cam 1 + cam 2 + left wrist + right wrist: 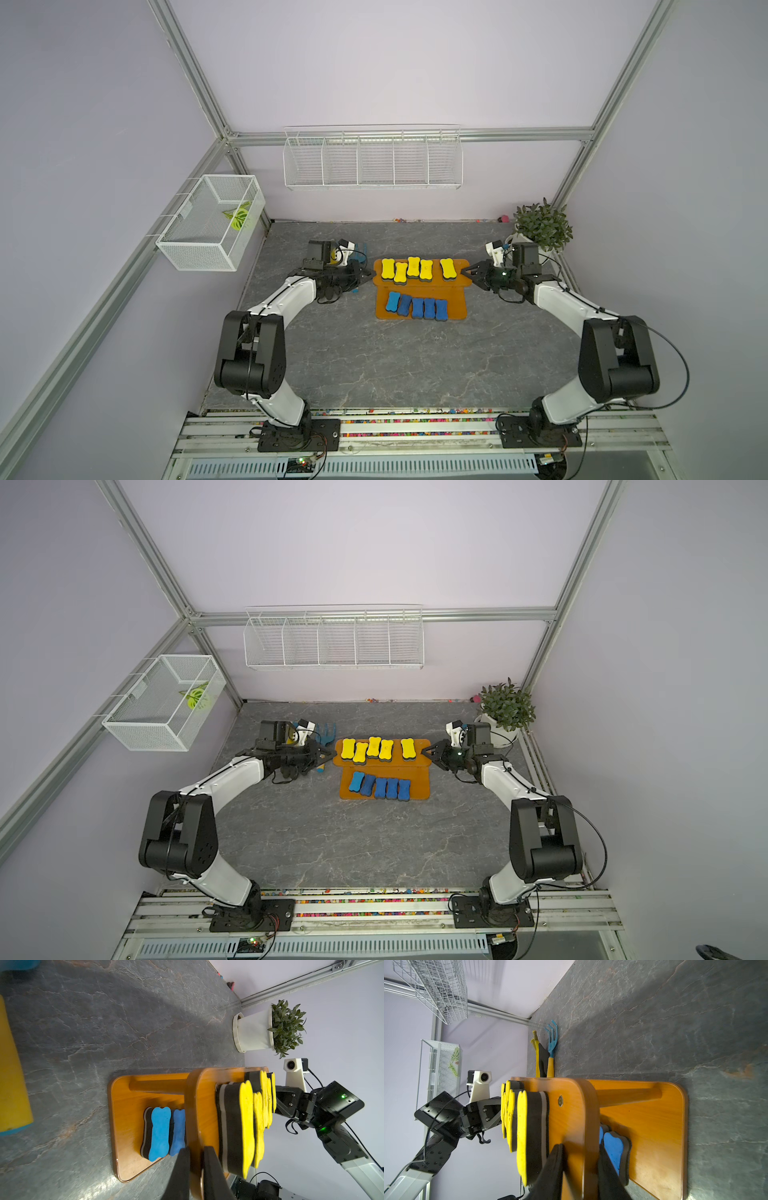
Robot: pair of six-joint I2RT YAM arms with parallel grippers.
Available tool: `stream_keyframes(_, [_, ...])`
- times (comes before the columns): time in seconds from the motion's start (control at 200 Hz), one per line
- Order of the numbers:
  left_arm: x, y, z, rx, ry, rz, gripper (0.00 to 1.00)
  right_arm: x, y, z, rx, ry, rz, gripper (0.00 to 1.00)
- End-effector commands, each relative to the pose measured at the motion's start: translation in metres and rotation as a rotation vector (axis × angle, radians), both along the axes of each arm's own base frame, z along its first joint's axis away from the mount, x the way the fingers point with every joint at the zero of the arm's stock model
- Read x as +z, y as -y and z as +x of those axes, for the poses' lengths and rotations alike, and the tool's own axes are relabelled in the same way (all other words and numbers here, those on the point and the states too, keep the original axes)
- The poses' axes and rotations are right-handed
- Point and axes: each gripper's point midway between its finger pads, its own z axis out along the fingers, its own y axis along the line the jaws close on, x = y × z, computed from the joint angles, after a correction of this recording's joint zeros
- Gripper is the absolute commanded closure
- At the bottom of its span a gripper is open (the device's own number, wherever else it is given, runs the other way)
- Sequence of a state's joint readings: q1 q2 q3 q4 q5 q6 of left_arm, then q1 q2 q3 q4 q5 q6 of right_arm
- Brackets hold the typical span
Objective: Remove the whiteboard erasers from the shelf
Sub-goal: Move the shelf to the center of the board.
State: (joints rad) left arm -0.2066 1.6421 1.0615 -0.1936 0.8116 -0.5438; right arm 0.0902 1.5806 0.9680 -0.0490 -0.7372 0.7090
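my left pincer [370, 277] and right pincer [468, 277] each nip the shelf [419, 287]
nearest, five blue erasers [417, 307] lie on its lower step; behind, five yellow erasers [413, 267] on the upper step, whose two ends my closed jaws hold.

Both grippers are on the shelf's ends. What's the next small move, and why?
Likely raise both ends together, level, just off the table. The left gripper and right gripper each clamp an end of the upper board of the shelf, with yellow erasers and blue erasers resting on it; uneven lifting might spill them.
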Motion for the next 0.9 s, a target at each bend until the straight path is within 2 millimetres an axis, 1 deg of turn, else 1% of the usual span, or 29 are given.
stream_keyframes(0.0, [0.013,0.026,-0.023,-0.132,0.029,-0.057,0.86,-0.028,0.005,-0.011,-0.010,-0.020,-0.114,0.85])
stream_keyframes(0.2, [0.017,0.023,-0.024,-0.134,0.058,-0.019,0.74,-0.028,0.011,-0.012,-0.022,-0.015,-0.160,0.76])
stream_keyframes(0.27, [0.019,0.022,-0.023,-0.137,0.063,-0.007,0.70,-0.025,0.012,-0.011,-0.019,-0.007,-0.166,0.66])
stream_keyframes(0.315, [0.021,0.021,-0.022,-0.133,0.069,0.000,0.66,-0.024,0.013,-0.011,-0.019,-0.005,-0.171,0.61])
stream_keyframes(0.395, [0.025,0.019,-0.021,-0.122,0.081,0.016,0.57,-0.019,0.016,-0.010,-0.026,-0.002,-0.181,0.55])
stream_keyframes(0.5, [0.028,0.014,-0.018,-0.107,0.091,0.045,0.49,-0.011,0.023,-0.009,-0.038,0.007,-0.191,0.50])
stream_keyframes(0.62, [0.035,0.008,-0.012,-0.080,0.102,0.065,0.48,-0.001,0.035,-0.009,-0.062,0.019,-0.224,0.46])
stream_keyframes(0.71, [0.046,0.002,-0.008,-0.060,0.131,0.076,0.48,0.007,0.044,-0.010,-0.081,0.032,-0.260,0.46])
stream_keyframes(0.775, [0.052,-0.005,-0.004,-0.045,0.144,0.087,0.48,0.016,0.050,-0.010,-0.098,0.046,-0.307,0.46])
stream_keyframes(0.825, [0.057,-0.013,-0.001,-0.027,0.151,0.105,0.48,0.022,0.056,-0.012,-0.105,0.049,-0.343,0.46])
stream_keyframes(0.9, [0.065,-0.019,0.001,-0.012,0.172,0.127,0.48,0.033,0.061,-0.016,-0.120,0.065,-0.410,0.46])
